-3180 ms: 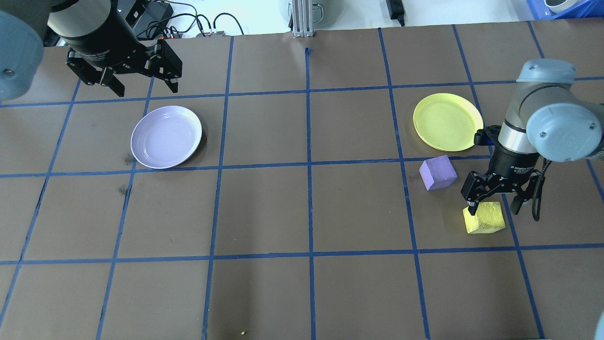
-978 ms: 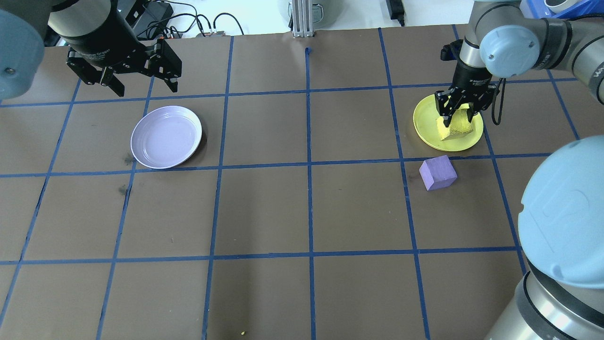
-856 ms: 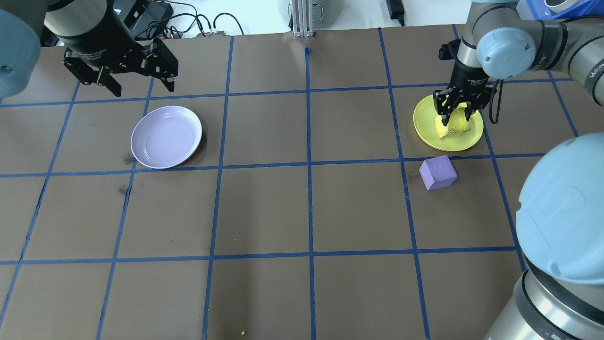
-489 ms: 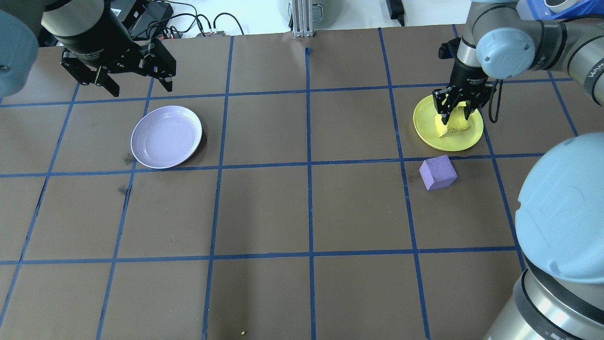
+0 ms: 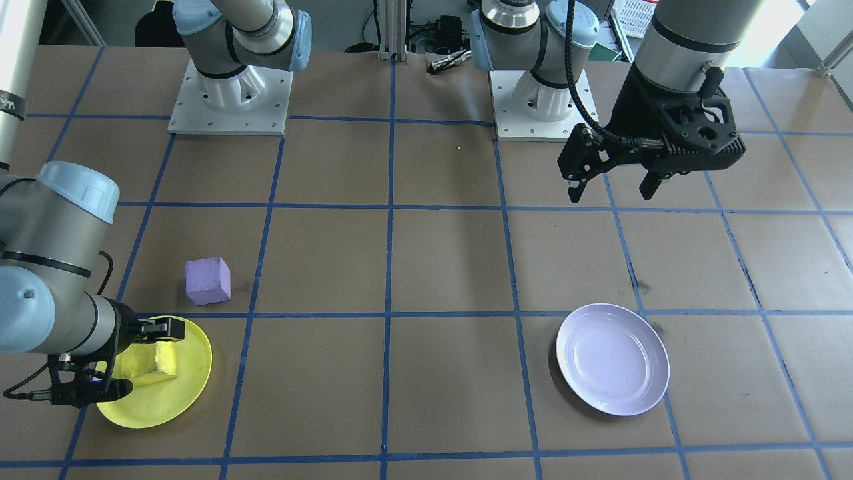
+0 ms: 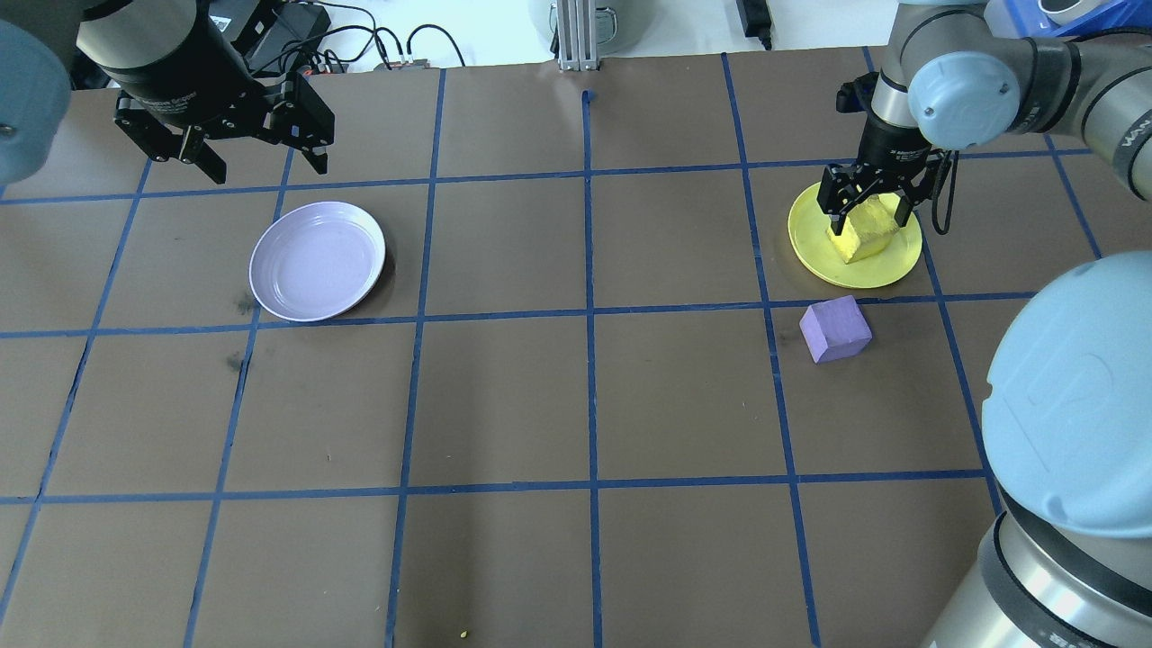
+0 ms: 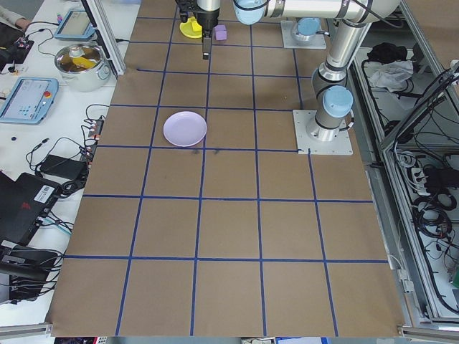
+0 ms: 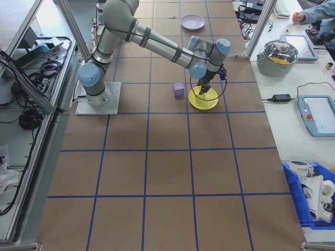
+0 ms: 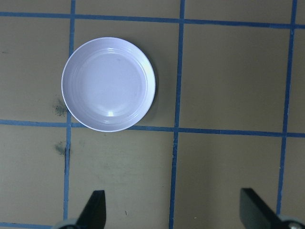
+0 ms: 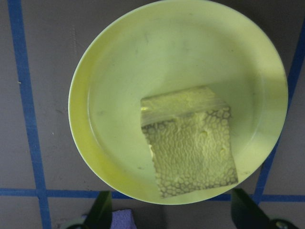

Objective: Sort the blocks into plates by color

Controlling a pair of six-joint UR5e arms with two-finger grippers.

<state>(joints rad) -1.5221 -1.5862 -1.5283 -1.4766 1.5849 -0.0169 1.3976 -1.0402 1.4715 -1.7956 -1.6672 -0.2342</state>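
Observation:
The rough yellow block point(image 6: 866, 236) lies in the yellow plate point(image 6: 810, 247) at the table's far right. My right gripper point(image 6: 868, 216) hangs just above it, open, its fingers point(image 10: 101, 210) apart on either side of the block point(image 10: 190, 148) and off it. The purple block point(image 6: 835, 329) sits on the paper just in front of that plate. The lavender plate point(image 6: 317, 261) lies bare at the far left. Up behind the lavender plate, my left gripper point(image 6: 267, 166) is open and holds nothing; its wrist view looks down on that plate point(image 9: 108, 84).
Blue tape lines grid the brown table cover. Cables and power bricks point(image 6: 297, 36) lie past the far edge, beside a metal post point(image 6: 576, 36). The arm bases point(image 5: 230, 93) are bolted on at the robot's side. A side bench holds a pot point(image 8: 282, 55) and tablets.
My right gripper carried the yellow block from the table to the yellow plate, then opened and let it go there. The left gripper drifted slightly left.

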